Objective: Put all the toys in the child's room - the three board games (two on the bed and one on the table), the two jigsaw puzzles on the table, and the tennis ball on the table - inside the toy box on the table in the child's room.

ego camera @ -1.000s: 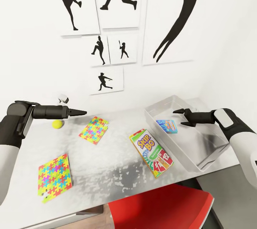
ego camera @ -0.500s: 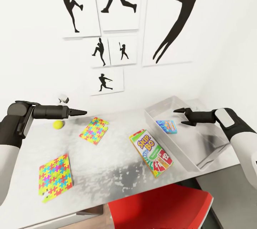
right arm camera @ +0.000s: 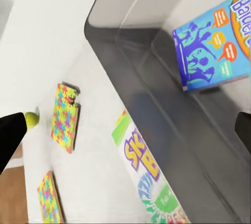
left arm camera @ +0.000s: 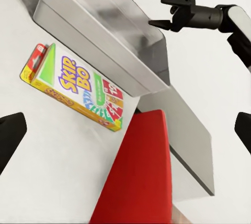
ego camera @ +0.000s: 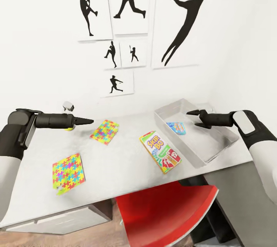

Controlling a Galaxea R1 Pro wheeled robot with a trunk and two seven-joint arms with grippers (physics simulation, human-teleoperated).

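Observation:
On the white table [ego camera: 123,168] the grey toy box [ego camera: 184,153] stands at the right with a small blue board game [ego camera: 176,128] lying inside. My right gripper [ego camera: 193,119] hovers open above that box, close over the blue game. The Skip-Bo board game [ego camera: 160,151] lies left of the box. Two jigsaw puzzles [ego camera: 105,131] [ego camera: 68,169] lie further left. My left gripper [ego camera: 90,121] is open and empty above the table's back left. The tennis ball [right arm camera: 31,119] sits behind it, a sliver showing [ego camera: 69,128].
A red chair [ego camera: 165,212] is tucked under the table's front edge. A small white and grey piece by my left gripper is part of my left arm. A white drawer unit [ego camera: 57,220] shows below the table. Black silhouette pictures hang on the wall.
The whole view has shifted, so the camera moved: the table now looks smaller and further off. The ball has slipped behind my left gripper. Both grippers stay open.

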